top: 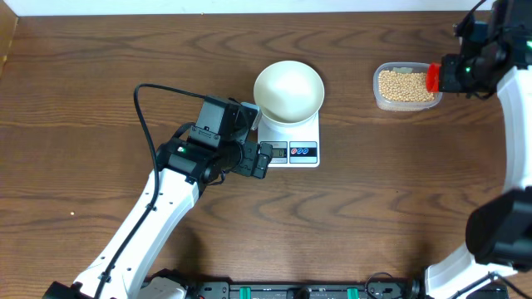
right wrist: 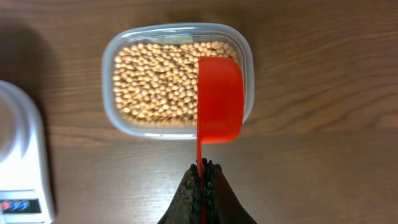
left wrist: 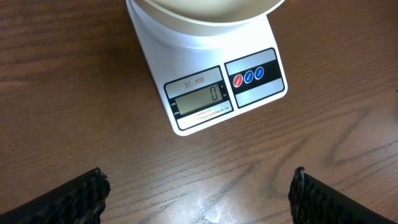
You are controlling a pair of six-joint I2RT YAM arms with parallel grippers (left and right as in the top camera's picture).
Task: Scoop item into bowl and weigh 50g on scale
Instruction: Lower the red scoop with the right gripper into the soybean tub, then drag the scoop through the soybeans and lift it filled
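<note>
The white bowl (top: pixel 288 90) stands empty on the white scale (top: pixel 298 152). The scale's display (left wrist: pixel 198 97) reads 0 in the left wrist view, where the bowl's rim (left wrist: pixel 205 12) shows at the top. My left gripper (left wrist: pixel 198 196) is open and empty, just in front of the scale's left front corner (top: pixel 259 159). My right gripper (right wrist: pixel 203 171) is shut on the handle of a red scoop (right wrist: pixel 219 99). It holds the scoop above the right side of the clear tub (right wrist: pixel 124 119) full of tan beans (right wrist: pixel 155 78). The scoop (top: pixel 432 78) and beans (top: pixel 402 85) also show overhead.
The clear tub (top: pixel 378 98) sits at the back right, right of the scale. The scale's right edge (right wrist: pixel 25 149) shows in the right wrist view. Black cable (top: pixel 141 116) loops from the left arm over the table. Brown wood table all round.
</note>
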